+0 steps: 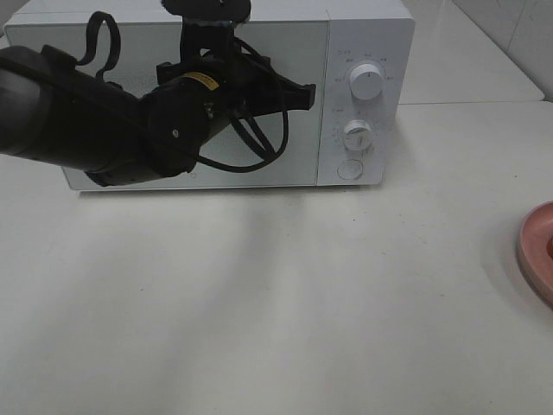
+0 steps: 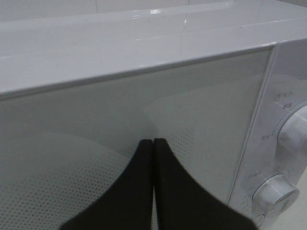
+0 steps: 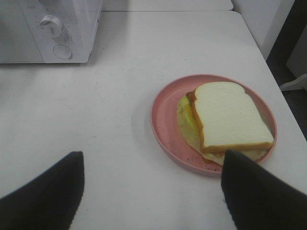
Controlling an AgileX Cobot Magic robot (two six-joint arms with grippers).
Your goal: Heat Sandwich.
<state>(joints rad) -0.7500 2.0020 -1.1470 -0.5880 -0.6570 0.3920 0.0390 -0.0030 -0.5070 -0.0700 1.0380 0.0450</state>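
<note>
— Pink plate [image 3: 163, 115] is carrying the sandwich [image 3: 229, 119], and it is sitting near the table's [image 1: 259, 303] right edge; in the high view only the plate's rim is showing there.

— Is anything gripping the sandwich?

— No. The right gripper [image 3: 151, 191] is hanging above the table with its two dark fingers [image 3: 45, 194] standing wide apart, nothing between them. One finger is overlapping the plate's near rim in the wrist view; whether it is touching cannot be told.

— And the left gripper [image 2: 153, 143]?

— It is pointing at the microwave's [image 1: 363, 35] door [image 2: 96, 143], its jaws pressed together with only a thin seam showing, holding nothing. The black arm [image 1: 95, 112] is reaching across the door's front in the high view, cables looping off it.

— Where is the microwave standing?

— Along the table's far edge, door shut. Two white knobs, the upper [image 1: 366, 82] and the lower [image 1: 357, 135], are sitting on its right panel, with a round button [image 1: 349, 169] below them.

— How is the sandwich lying?

— Flat, white bread on top, yellow-green filling peeking out along one side.
</note>
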